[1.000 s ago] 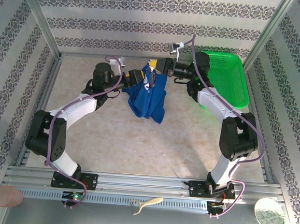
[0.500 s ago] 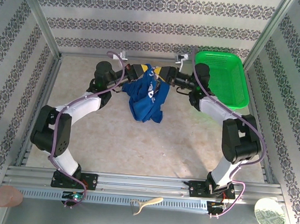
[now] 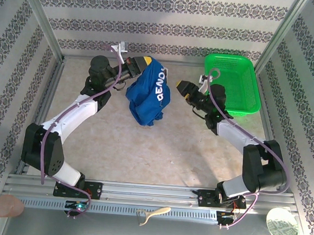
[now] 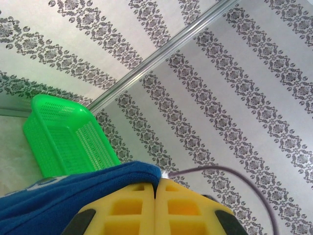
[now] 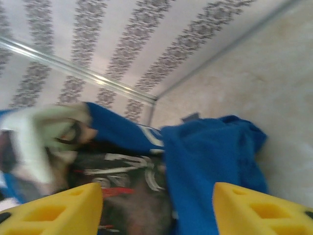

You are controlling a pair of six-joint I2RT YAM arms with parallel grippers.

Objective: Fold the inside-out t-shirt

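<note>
The royal-blue t-shirt [image 3: 148,95] hangs bunched at the back middle of the table, white lettering showing on one fold, its lower end resting on the surface. My left gripper [image 3: 144,63] holds it by its top edge, yellow jaws pressed together on a blue fold [image 4: 98,188]. My right gripper [image 3: 180,90] stands a short way to the shirt's right, apart from it, jaws open with nothing between them. In the right wrist view the blurred shirt [image 5: 210,166] fills the space ahead of the spread yellow fingertips [image 5: 63,208].
A green plastic basket [image 3: 231,82] sits at the back right, just behind the right arm. Patterned walls and metal frame posts close in the table on three sides. Bare beige table surface [image 3: 154,150] lies in front of the shirt.
The right gripper has let go of the shirt, opened and drawn back to the right. The left gripper has shut on the shirt's top edge and now carries it alone, slightly leftward.
</note>
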